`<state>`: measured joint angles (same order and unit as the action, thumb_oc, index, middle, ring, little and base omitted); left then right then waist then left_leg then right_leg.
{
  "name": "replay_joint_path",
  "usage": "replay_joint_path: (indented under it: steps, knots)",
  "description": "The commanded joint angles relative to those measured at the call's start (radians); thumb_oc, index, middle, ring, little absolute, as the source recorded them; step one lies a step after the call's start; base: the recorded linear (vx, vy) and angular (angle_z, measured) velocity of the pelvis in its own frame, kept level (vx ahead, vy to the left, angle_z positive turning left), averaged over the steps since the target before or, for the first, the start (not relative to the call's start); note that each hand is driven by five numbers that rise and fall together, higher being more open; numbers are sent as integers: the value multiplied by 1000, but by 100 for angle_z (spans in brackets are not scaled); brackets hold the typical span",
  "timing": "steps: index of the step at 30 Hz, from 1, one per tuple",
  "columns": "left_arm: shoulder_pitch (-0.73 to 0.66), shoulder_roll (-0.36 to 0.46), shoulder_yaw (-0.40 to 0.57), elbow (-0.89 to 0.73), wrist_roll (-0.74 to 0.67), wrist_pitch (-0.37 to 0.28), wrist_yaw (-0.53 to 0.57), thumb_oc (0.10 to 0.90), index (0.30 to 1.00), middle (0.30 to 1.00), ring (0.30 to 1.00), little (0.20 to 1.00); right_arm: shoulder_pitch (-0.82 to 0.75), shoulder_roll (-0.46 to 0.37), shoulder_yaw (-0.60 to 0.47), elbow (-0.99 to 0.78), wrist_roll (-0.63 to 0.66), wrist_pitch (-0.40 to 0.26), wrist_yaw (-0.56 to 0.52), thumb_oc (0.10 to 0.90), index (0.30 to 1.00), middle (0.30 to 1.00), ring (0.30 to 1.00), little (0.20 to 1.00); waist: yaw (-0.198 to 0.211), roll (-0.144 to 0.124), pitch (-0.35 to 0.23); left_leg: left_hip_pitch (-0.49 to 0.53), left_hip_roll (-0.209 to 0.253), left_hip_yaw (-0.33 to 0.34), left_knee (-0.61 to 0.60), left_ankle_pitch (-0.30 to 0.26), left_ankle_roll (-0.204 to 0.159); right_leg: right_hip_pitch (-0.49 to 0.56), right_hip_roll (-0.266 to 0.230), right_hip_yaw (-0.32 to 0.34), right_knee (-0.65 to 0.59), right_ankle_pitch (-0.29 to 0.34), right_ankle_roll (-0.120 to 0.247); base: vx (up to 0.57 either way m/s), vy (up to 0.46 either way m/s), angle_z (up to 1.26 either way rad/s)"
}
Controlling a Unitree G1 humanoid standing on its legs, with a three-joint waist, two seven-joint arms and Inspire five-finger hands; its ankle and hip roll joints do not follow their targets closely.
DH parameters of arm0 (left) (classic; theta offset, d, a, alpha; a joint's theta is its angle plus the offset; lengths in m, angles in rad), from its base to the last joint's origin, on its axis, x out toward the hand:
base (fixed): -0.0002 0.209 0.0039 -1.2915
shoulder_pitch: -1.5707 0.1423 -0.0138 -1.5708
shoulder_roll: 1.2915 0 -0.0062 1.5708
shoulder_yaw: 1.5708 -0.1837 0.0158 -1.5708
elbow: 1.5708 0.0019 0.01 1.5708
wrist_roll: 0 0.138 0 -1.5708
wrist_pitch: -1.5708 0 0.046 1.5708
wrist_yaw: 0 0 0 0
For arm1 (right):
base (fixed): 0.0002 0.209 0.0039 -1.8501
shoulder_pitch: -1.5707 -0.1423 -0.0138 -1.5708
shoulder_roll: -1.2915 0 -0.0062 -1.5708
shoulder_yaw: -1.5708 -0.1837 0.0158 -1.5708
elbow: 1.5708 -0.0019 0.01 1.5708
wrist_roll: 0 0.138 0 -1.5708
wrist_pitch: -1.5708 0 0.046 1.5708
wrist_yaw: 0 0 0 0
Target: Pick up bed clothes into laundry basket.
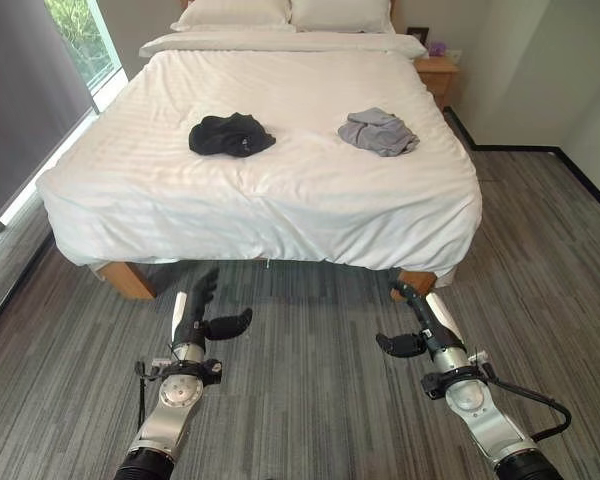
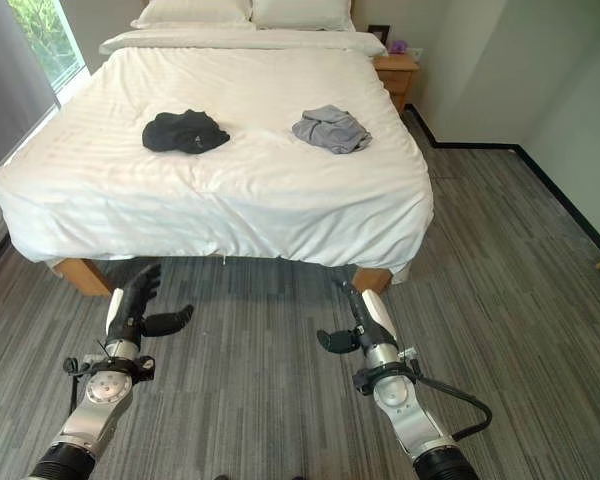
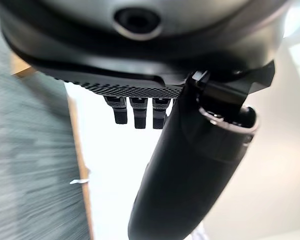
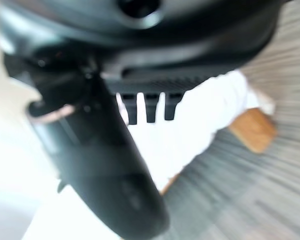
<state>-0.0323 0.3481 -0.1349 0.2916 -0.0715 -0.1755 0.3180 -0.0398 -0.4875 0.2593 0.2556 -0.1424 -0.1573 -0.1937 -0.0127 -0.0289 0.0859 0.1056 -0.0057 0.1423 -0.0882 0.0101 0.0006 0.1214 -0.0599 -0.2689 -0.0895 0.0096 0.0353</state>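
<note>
**White bed, two garments, both hands empty**

White striped bedding covers the bed (image 1: 280,190); a black garment (image 1: 231,134) lies crumpled on it toward the window side, and a grey garment (image 1: 379,131) lies bunched well apart from it, toward the nightstand side; two pillows (image 1: 290,13) sit at the head; a wooden nightstand (image 1: 437,72) stands just beside the bed's far corner; grey striped carpet (image 1: 310,390) covers the floor. The left hand (image 1: 202,312) hangs over the carpet near the foot of the bed, fingers (image 3: 135,112) straight and thumb spread, grasping nothing; the right hand (image 1: 420,320) hangs likewise near the other foot corner, fingers (image 4: 150,107) relaxed and empty, thumb out to the side; both hands are well short of the garments.
</note>
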Motion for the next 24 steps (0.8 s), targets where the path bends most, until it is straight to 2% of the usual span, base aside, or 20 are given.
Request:
replay_joint_path:
  steps: [1, 5, 7, 8, 10, 11, 13, 15, 16, 18, 20, 21, 22, 24]
  knots:
    - [-38, 33, 60, -86, 67, -117, 78, 800, 900, 900, 900, 900, -30, -8, -65, -114, -1, -104, -19, 800, 900, 900, 900, 900, 29, -11, -59, -41, 90, 58, 1, 31, -59, -2, -80, 24, 2, 67, 122, 0, 0, 0]
    - [-45, 27, 63, -62, 22, -109, 90, 800, 900, 900, 900, 900, -14, 10, -72, -144, 7, -102, -16, 800, 900, 900, 900, 900, 25, -24, -34, -33, 77, 54, 1, 20, -36, -9, -79, 35, 36, 73, 120, 1, 33, -10]
    - [-58, 40, 53, -47, 8, -99, 78, 800, 900, 900, 900, 900, -26, 23, -71, -149, 5, -97, -21, 800, 900, 900, 900, 900, 18, -19, -6, -38, 79, 61, 1, 14, -23, -85, -83, 41, 167, 71, 139, -80, 67, -13]
    - [-61, 45, 49, -36, 5, -96, 68, 800, 900, 900, 900, 900, -26, 27, -74, -163, 0, -93, -19, 800, 900, 900, 900, 900, 13, -15, 2, -41, 77, 64, 1, 9, -15, -137, -94, 53, 264, 84, 165, -39, 107, -24]
    - [-66, 51, 34, -20, 1, -91, 57, 800, 900, 900, 900, 900, -24, 37, -76, -189, -11, -87, -16, 800, 900, 900, 900, 900, -15, 8, 32, -29, 83, 57, 1, 7, -5, -236, -96, 75, 441, 147, 204, 30, 145, -24]
    - [-69, 50, 31, -16, -4, -90, 51, 800, 900, 900, 900, 900, -21, 44, -80, -201, -7, -87, -13, 800, 900, 900, 900, 900, -26, 20, 43, -21, 92, 56, 1, 3, -4, -271, -92, 81, 495, 153, 207, 56, 93, -11]
    - [-74, 52, 27, -13, -12, -90, 41, 800, 900, 900, 900, 900, -16, 49, -87, -214, -1, -87, -13, 800, 900, 900, 900, 900, -35, 24, 50, -9, 96, 62, 1, -8, -8, -308, -100, 74, 515, 141, 200, 211, 13, 4]
    - [-68, 53, 21, -26, -32, -93, 13, 800, 900, 900, 900, 900, 0, 49, -95, -237, 12, -87, -12, 800, 900, 900, 900, 900, -61, 20, 55, 33, 85, 62, 1, -50, -30, -313, -138, 7, 326, 124, 159, 436, -107, 4]
    - [-69, 51, 20, -34, -34, -94, 6, 800, 900, 900, 900, 900, 2, 48, -100, -239, 15, -85, -17, 800, 900, 900, 900, 900, -67, 13, 57, 48, 76, 58, 1, -65, -40, -327, -157, -8, 247, 137, 156, 388, -164, 4]
    - [-90, 41, 12, -10, -53, -97, 0, 800, 900, 900, 900, 900, -11, 53, -99, -241, 19, -81, -31, 800, 900, 900, 900, 900, -93, 14, 69, 97, 93, 44, 1, -105, -71, -365, -195, -39, 102, 205, 174, 394, -214, 11]
    - [-126, 28, -1, 15, -57, -105, -5, 800, 900, 900, 900, 900, -26, 56, -95, -253, 11, -71, -35, 800, 900, 900, 900, 900, -125, 30, 82, 141, 122, 35, 1, -149, -99, -405, -228, -24, 36, 253, 198, 425, -214, 47]
    - [-125, 25, -8, 19, -48, -106, -11, 800, 900, 900, 900, 900, -20, 55, -94, -260, 5, -68, -32, 800, 900, 900, 900, 900, -141, 28, 80, 162, 128, 31, 1, -169, -108, -416, -235, 1, 36, 263, 201, 451, -196, 63]
    - [-119, 18, -13, 20, -46, -109, -20, 800, 900, 900, 900, 900, -5, 54, -93, -265, 1, -70, -23, 800, 900, 900, 900, 900, -152, 23, 71, 184, 130, 29, 1, -192, -115, -410, -231, 26, 35, 273, 201, 452, -186, 43]
    - [-85, -2, -29, 7, -56, -111, -35, 800, 900, 900, 900, 900, 21, 42, -89, -255, -7, -72, -12, 800, 900, 900, 900, 900, -165, 24, 52, 234, 149, 25, 1, -204, -121, -402, -215, 54, 51, 292, 193, 440, -163, 64]
